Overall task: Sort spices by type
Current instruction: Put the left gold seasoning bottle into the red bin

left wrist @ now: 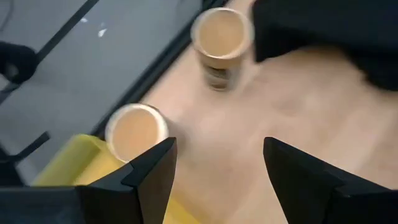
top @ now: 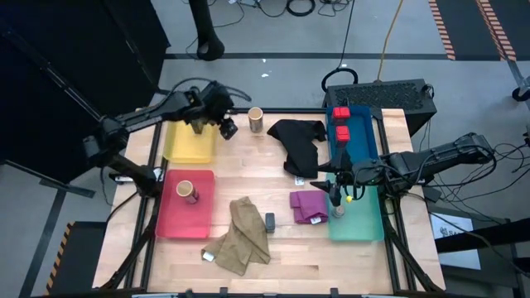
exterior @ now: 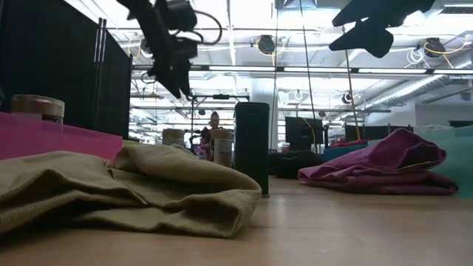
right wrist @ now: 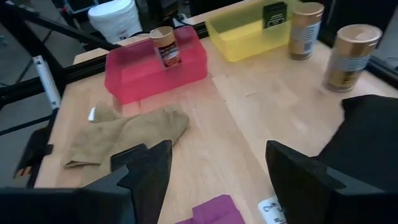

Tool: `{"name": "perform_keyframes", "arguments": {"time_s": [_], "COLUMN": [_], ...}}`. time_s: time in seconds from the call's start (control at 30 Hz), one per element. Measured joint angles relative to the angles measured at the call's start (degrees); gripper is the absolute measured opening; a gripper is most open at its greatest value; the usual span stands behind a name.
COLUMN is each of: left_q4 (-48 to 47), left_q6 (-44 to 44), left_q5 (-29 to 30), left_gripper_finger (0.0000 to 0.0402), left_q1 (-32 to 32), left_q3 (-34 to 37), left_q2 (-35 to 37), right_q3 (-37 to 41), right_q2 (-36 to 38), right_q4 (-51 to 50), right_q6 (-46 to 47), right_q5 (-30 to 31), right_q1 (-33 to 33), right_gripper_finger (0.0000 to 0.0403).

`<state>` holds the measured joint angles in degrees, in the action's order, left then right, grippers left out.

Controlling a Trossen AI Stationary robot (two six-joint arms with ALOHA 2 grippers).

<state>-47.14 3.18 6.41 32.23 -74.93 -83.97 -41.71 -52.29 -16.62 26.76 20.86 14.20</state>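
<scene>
Dark block (right wrist: 274, 14) in yellow tray (right wrist: 239, 38), right wrist view

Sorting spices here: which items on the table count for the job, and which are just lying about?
Job items:
tan cylinder in the red tray
two tan cylinders by the yellow tray
red boxes in the blue tray
dark grey block

Lying about:
khaki cloth
purple cloth
black cloth

Wooden table (top: 281, 252) carries four trays, three cloths, tan cylinders and a dark block.
</scene>
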Motion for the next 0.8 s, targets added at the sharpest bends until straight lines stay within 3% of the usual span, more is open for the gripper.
{"name": "perform_keyframes", "arguments": {"time_s": [0.33,0.47,0.8], "left_q4": [-9.9,-12.4,-13.4], "left_q6": [-1.2,0.3,-9.2], "left_q5": [1.1,-1.0,-5.5], "left_gripper_finger": [0.0247,0.0247,0.0247], "left_q1": [9.5,12.8,13.0], "left_q3": [-10.3,-10.9,-10.9], "left_q2": [-9.9,-13.0,-14.3], "right_q3": [0.0,0.0,0.0], "right_q2": [0.0,0.0,0.0], "right_q4": [0.0,0.0,0.0], "right_q6": [-1.7,-2.2,-2.2], "right_q5": [3.1,3.1,3.1], "right_q1": [0.0,0.0,0.0], "right_gripper_finger": [0.0242,0.0242,0.0242]}}
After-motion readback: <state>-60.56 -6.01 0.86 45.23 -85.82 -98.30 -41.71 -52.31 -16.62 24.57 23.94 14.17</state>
